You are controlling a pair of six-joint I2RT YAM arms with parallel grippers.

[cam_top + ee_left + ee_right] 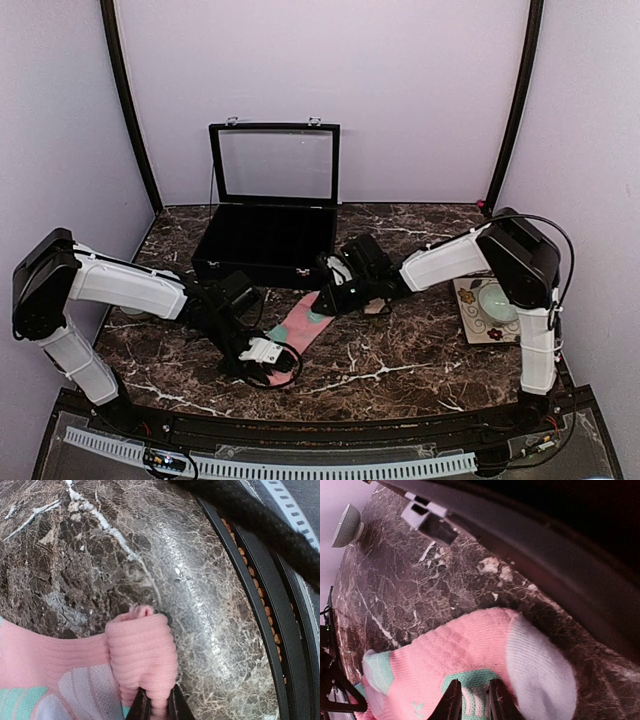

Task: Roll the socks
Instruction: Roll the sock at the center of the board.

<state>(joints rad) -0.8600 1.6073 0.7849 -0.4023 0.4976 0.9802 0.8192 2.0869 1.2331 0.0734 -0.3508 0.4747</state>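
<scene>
Clamped narrow, the jaws of the left gripper (159, 707) hold the ribbed cuff end of the pink sock (305, 325), which is bunched into a thick fold between the two fingers and rests on the marble table (400, 365). The right gripper (472, 700) has its jaws narrow too, set down on the sock's mint-teal patch just behind the pale grey toe (540, 672). Fabric shows in the slim gap between its fingers, but whether they actually pinch it cannot be told. The sock lies flat on the table, running on a slant from the left gripper at its near end to the right gripper at its far end. It sits just in front of the black case (265, 245), whose lid stands open and upright.
</scene>
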